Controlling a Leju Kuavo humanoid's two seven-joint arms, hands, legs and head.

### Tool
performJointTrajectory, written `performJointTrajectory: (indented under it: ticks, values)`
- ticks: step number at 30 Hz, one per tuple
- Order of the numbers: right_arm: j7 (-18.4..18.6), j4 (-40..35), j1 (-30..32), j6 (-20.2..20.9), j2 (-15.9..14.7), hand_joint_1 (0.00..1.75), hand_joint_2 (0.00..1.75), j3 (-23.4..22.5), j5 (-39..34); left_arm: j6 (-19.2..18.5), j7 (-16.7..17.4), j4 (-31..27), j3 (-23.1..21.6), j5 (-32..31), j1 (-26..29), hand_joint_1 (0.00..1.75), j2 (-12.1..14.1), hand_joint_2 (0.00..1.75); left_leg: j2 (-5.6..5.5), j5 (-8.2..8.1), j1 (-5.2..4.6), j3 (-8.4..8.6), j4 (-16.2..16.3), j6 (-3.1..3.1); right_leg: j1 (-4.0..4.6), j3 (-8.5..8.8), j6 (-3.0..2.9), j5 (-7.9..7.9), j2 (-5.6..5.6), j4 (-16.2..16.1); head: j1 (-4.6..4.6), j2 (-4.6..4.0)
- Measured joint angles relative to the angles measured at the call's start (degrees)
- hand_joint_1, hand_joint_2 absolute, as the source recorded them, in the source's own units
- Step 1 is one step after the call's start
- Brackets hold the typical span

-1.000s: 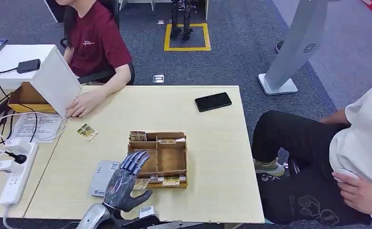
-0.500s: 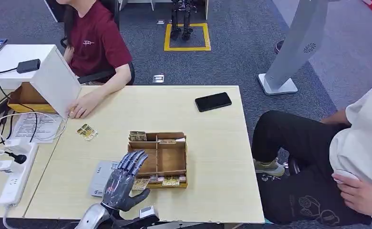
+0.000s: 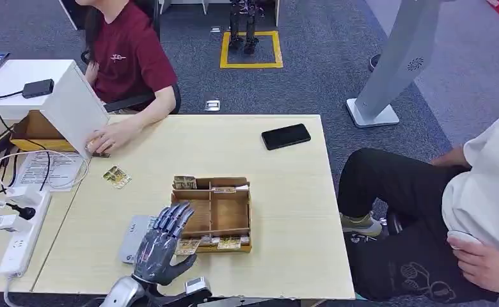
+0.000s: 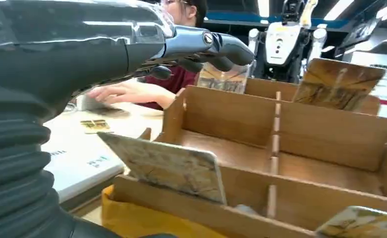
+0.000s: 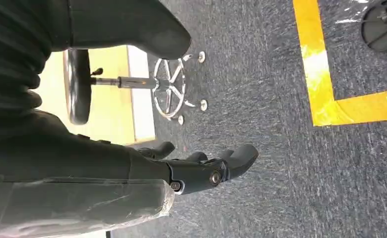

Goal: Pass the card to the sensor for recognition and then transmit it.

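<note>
Just past the left hand, we see a patterned gold-brown card, flat and rectangular, leaning in the near corner slot of the wooden divided tray. The hand's fingers are extended, spread, holding nothing. Beside it lies a flat grey sensor pad. Right hand: empty, fingers loosely apart.

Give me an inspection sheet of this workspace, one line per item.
Surface: light wooden table, flat.
Job's things: wooden divided tray mid-table; cards stand in its compartments, one leaning card at the near left corner; loose card on the table; grey reader left of the tray.
Clutter: black phone; white box under a person's hand.
Hands: left hand open above the tray's near left corner; right hand hangs over carpet, holding nothing.
Cables: power strip and white leads, far left.
Surroundings: two seated people; white stand.
</note>
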Motion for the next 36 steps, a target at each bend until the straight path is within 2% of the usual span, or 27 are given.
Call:
performJointTrajectory:
  ticks: [6, 7, 8, 10, 11, 12, 13, 15, 16, 27, 29, 30, 32, 36]
  values:
    - [-0.31, 0.48, -0.01, -0.33, 0.0, 0.0, 1.75, -0.35, 0.63, 0.33, 0.13, -0.31, 0.83, 0.55, 0.41, 0.0, 0.42, 1.75, 0.0, 0.0, 0.0, 0.01, 0.0, 0.0, 0.0, 0.01, 0.0, 0.0, 0.0, 0.0, 0.0, 0.0]
    - [-0.42, 0.52, -0.02, -0.33, 0.0, 0.0, 1.75, -0.42, 0.81, 0.33, 0.11, -0.31, 0.94, 0.59, 0.44, 1.68, 0.42, 1.75, 0.0, 0.0, 0.0, 0.01, 0.0, 0.0, 0.0, 0.02, 0.0, 0.0, 0.0, 0.0, 0.0, 0.0]
    - [-0.63, 0.63, -0.04, -0.31, 0.0, 0.0, 1.75, -0.52, 1.16, 0.33, 0.11, -0.31, 1.03, 0.63, 0.49, 1.75, 0.42, 1.75, 0.0, 0.0, 0.0, 0.01, 0.0, 0.0, 0.0, 0.02, 0.0, 0.0, -0.01, 0.0, 0.0, 0.0]
    - [-0.81, 0.76, -0.05, -0.28, 0.0, 0.0, 1.75, -0.88, 1.33, 0.26, 0.11, -0.31, 1.05, 0.66, 0.6, 1.71, 0.42, 1.75, 0.0, 0.0, 0.0, 0.01, 0.0, 0.0, 0.0, 0.02, 0.0, 0.0, 0.0, 0.0, -0.02, 0.0]
    - [-0.85, 0.81, -0.05, -0.28, 0.0, 0.0, 1.75, -1.12, 1.57, 0.22, 0.11, -0.31, 1.07, 0.68, 0.66, 1.59, 0.42, 1.75, 0.0, 0.0, 0.0, 0.0, 0.0, 0.0, 0.0, 0.02, 0.0, 0.0, 0.0, 0.0, 0.0, 0.0]
    - [-0.96, 0.85, -0.06, -0.24, 0.0, 0.0, 1.75, -1.35, 1.77, 0.22, 0.11, -0.31, 1.07, 0.7, 0.71, 1.75, 0.44, 1.75, 0.0, 0.0, 0.0, 0.0, 0.0, 0.0, 0.0, 0.02, 0.0, 0.0, 0.0, 0.0, 0.0, 0.0]
    - [-1.03, 0.87, -0.07, -0.2, 0.0, 0.0, 1.75, -1.49, 1.86, 0.22, 0.11, -0.31, 1.07, 0.77, 0.75, 1.75, 0.44, 1.75, 0.0, 0.0, 0.0, 0.0, 0.0, 0.0, 0.0, 0.02, 0.0, 0.0, 0.0, 0.0, 0.0, 0.0]
    - [-1.16, 0.92, -0.12, -0.11, 0.0, 0.0, 1.75, -1.79, 1.92, 0.22, 0.11, -0.31, 1.07, 0.79, 0.81, 1.57, 0.44, 1.75, 0.0, 0.0, 0.0, 0.0, 0.0, 0.0, 0.0, 0.01, 0.0, 0.0, 0.0, 0.0, 0.0, 0.0]
    - [-1.16, 0.92, -0.14, -0.07, 0.0, 0.0, 1.75, -1.86, 1.99, 0.22, 0.11, -0.31, 1.07, 0.81, 0.82, 1.62, 0.48, 1.75, 0.0, 0.0, 0.0, 0.0, 0.0, 0.0, 0.0, 0.01, 0.0, 0.0, 0.0, 0.0, 0.0, 0.0]
    - [-1.16, 0.92, -0.52, -0.02, 0.02, 0.0, 1.75, -2.71, 2.21, 0.2, 0.04, -0.31, 1.09, 0.83, 0.87, 1.62, 0.7, 1.75, 0.0, 0.0, 0.0, 0.01, 0.0, 0.0, 0.0, 0.01, 0.0, 0.0, 0.0, 0.0, 0.0, 0.0]
    - [-1.16, 0.92, -0.56, -0.02, 0.02, 0.0, 1.75, -2.71, 2.21, 0.2, 0.04, -0.31, 1.07, 0.83, 0.87, 1.75, 0.77, 1.75, 0.0, 0.0, 0.0, 0.01, 0.0, 0.0, 0.0, 0.01, 0.0, 0.0, 0.0, 0.0, 0.0, 0.0]
    - [-1.16, 0.92, -0.57, -0.02, 0.02, 0.0, 1.75, -2.71, 2.21, 0.2, 0.04, -0.31, 1.09, 0.83, 0.87, 1.75, 0.79, 1.75, 0.0, 0.0, 0.0, 0.01, 0.0, 0.0, 0.0, 0.01, 0.0, 0.0, 0.0, 0.0, 0.0, 0.0]
    - [-1.22, 0.92, -0.6, -0.02, 0.02, 0.0, 1.75, -2.75, 2.4, 0.17, 0.04, -0.31, 1.09, 0.83, 0.87, 1.59, 0.79, 1.75, 0.0, 0.0, 0.0, 0.01, 0.0, 0.0, 0.0, 0.01, 0.0, 0.0, 0.0, 0.0, 0.0, 0.0]
    - [-1.77, 0.92, -0.7, 0.07, 0.02, 0.0, 1.75, -3.21, 3.63, 0.11, 0.04, -0.31, 1.09, 0.96, 0.87, 1.75, 0.79, 1.75, 0.0, 0.0, 0.0, 0.01, 0.0, 0.0, 0.0, 0.01, 0.0, 0.0, 0.0, 0.0, 0.0, 0.0]
